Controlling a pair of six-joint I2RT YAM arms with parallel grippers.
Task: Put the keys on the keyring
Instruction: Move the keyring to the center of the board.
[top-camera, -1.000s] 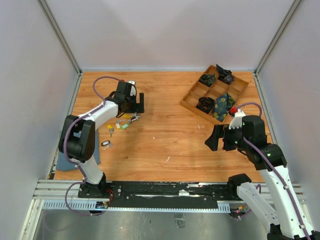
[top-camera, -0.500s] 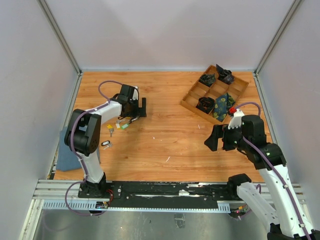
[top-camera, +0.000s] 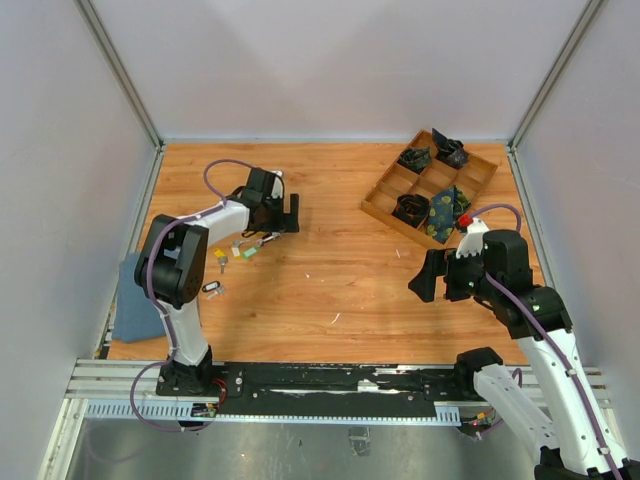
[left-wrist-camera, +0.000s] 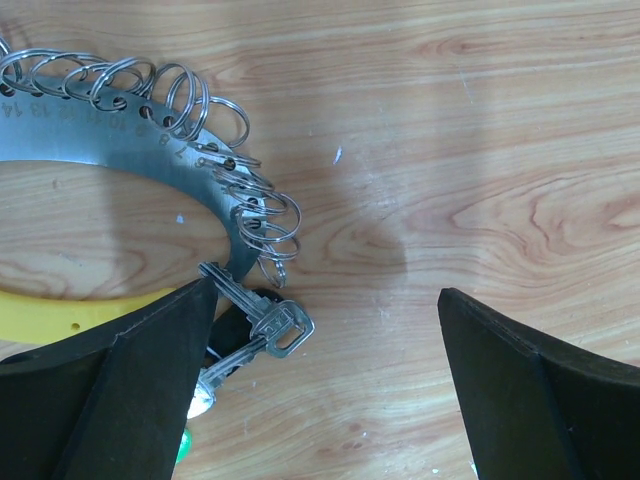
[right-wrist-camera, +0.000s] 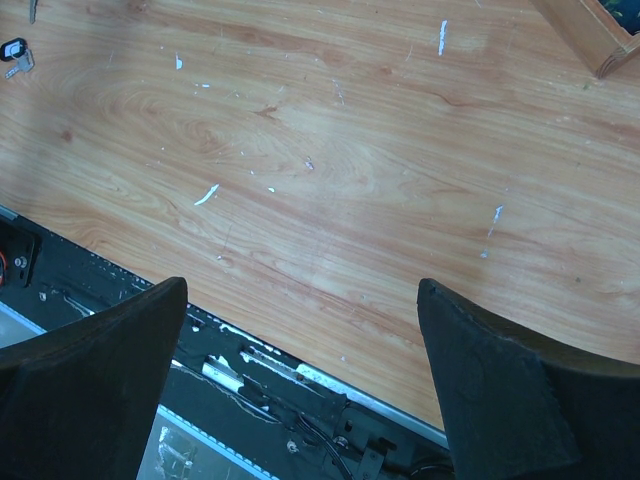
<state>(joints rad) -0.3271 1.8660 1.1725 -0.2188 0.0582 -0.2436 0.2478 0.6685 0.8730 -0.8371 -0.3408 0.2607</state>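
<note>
**Top view.** My left end effector (top-camera: 290, 214) sits low over the tabletop (top-camera: 330, 285) with its fingers parted. The keyring (top-camera: 262, 238) lies just beside it, on its near-left side. The keys (top-camera: 221, 257) are scattered further left of the keyring, and one black-headed key (top-camera: 211, 288) lies nearer my left base. My right end effector (top-camera: 430, 277) hangs well apart on the right. A wooden tray (top-camera: 383, 184) of dark fabric bundles (top-camera: 410, 208) lies beyond it.

**Left wrist view.** The fingers are spread wide and grip nothing; a silver key and bare wood lie between them. The keyring's flat numbered arc, strung with small split rings, curves down towards my left finger (left-wrist-camera: 120, 390). Its yellow sleeve passes beneath that finger. The silver key (left-wrist-camera: 278, 330) lies flat at that fingertip, with one end hidden under it. I cannot tell whether they touch.

**Right wrist view.** The fingers are spread wide and empty above bare tabletop. The black-headed key shows at the far upper left, and a corner of the tray at the upper right.
</note>
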